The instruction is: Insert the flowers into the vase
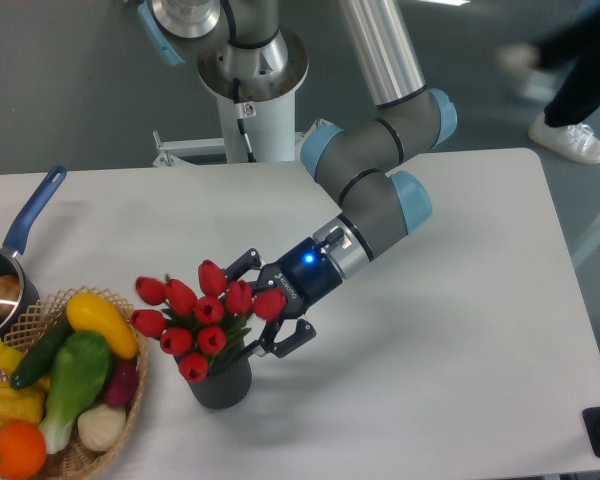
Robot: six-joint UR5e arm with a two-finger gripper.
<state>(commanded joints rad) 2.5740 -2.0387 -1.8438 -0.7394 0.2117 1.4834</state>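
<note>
The flowers (198, 312), a bunch of red tulip buds on green stems, stand with their stems in the vase (221, 386) and lean left toward the basket. The vase is a small dark grey ribbed cylinder, upright on the white table, its mouth mostly hidden by the buds. My gripper (252, 310) reaches in from the right at bud height. It is open: one of the fingers (240, 263) spreads above the bunch and the other below it, and neither presses on the stems.
A wicker basket (138, 372) of fruit and vegetables sits just left of the vase. A blue-handled saucepan (32, 214) is at the far left edge. The robot's pedestal (252, 92) stands behind the table. A person's shoe (568, 138) shows at top right.
</note>
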